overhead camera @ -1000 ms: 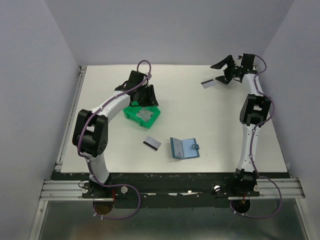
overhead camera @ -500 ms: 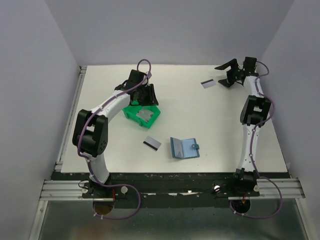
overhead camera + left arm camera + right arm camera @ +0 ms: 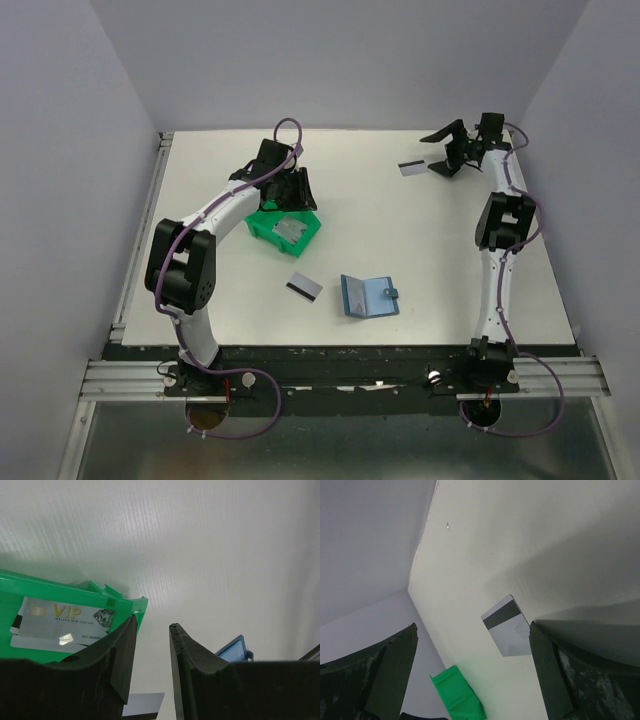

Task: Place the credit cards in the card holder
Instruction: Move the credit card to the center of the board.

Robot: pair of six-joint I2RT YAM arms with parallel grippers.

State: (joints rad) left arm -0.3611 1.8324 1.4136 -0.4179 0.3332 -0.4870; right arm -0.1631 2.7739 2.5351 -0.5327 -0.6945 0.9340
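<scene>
The card holder [image 3: 368,295], a slate-blue wallet, lies open near the table's front middle; its corner [image 3: 232,650] shows in the left wrist view. One credit card [image 3: 303,287] lies left of it. Another credit card [image 3: 292,232], marked VIP [image 3: 60,622], rests inside the green bin [image 3: 285,230]. A third credit card [image 3: 411,167] lies at the far right. My left gripper [image 3: 290,195] hovers over the bin's far edge, its fingers [image 3: 152,622] partly open around nothing. My right gripper [image 3: 445,150] stands wide open just right of the third card [image 3: 507,627], with that card ahead of its fingers [image 3: 472,626].
The green bin's corner [image 3: 137,605] sits right beside my left finger. The bin [image 3: 457,695] also shows far off in the right wrist view. Grey walls close in the table at the back and both sides; a metal rail [image 3: 140,240] runs along the left edge.
My right gripper has shifted slightly at the far right card and swung a little leftward; the card seems a touch further left. The left arm has not moved.
</scene>
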